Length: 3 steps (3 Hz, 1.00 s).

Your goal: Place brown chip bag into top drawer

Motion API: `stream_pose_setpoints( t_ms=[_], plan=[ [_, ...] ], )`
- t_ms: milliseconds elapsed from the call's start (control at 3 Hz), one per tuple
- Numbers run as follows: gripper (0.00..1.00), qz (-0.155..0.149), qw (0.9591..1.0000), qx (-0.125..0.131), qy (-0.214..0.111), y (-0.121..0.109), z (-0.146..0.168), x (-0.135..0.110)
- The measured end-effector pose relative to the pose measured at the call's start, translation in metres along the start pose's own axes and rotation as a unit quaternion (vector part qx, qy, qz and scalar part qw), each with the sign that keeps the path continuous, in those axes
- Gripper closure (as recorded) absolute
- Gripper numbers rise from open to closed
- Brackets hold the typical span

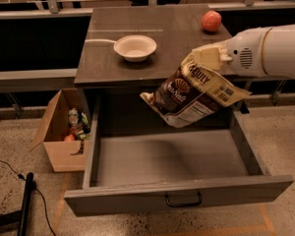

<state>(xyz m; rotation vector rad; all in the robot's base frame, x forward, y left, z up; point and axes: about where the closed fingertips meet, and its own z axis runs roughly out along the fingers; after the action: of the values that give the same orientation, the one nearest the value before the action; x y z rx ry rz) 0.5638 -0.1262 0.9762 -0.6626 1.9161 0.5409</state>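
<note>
- Brown chip bag point(187, 95) hangs in the air just below the end effector point(207, 58), tilted, with its lower end slanting off toward the bowl's side.
- The end effector is opening at the bag's cream upper edge, releasing the foil. It sits at the front edge of the bench point(177, 31).
- The top drawer point(137, 199) stands pulled out, lower than the end effector and mostly nearer the camera. Its grey floor is bare.
- On the bench beyond the end effector are a white bowl point(134, 47) and an apple point(211, 20).
- Step in hand, as I judge it: releasing the bag into the drawer. The grasp is made and the release is not yet done.
- The next move calls for opening the fingers further until the bag drops inside the drawer walls. The slanted low end should stay clear of the bench edge.
</note>
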Motion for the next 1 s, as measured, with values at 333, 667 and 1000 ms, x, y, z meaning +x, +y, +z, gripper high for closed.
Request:
stream_pose_setpoints(
  t_ms=[333, 667, 1000],
  plan=[
    [0.36, -0.03, 0.9995, -0.013, 0.006, 0.0111, 0.0073, 0.019],
    [0.12, -0.036, 0.9992, -0.014, 0.006, 0.0137, 0.0078, 0.0172],
    [0.0, -0.038, 0.9992, -0.014, 0.006, 0.0159, 0.0082, 0.0158]
  ],
)
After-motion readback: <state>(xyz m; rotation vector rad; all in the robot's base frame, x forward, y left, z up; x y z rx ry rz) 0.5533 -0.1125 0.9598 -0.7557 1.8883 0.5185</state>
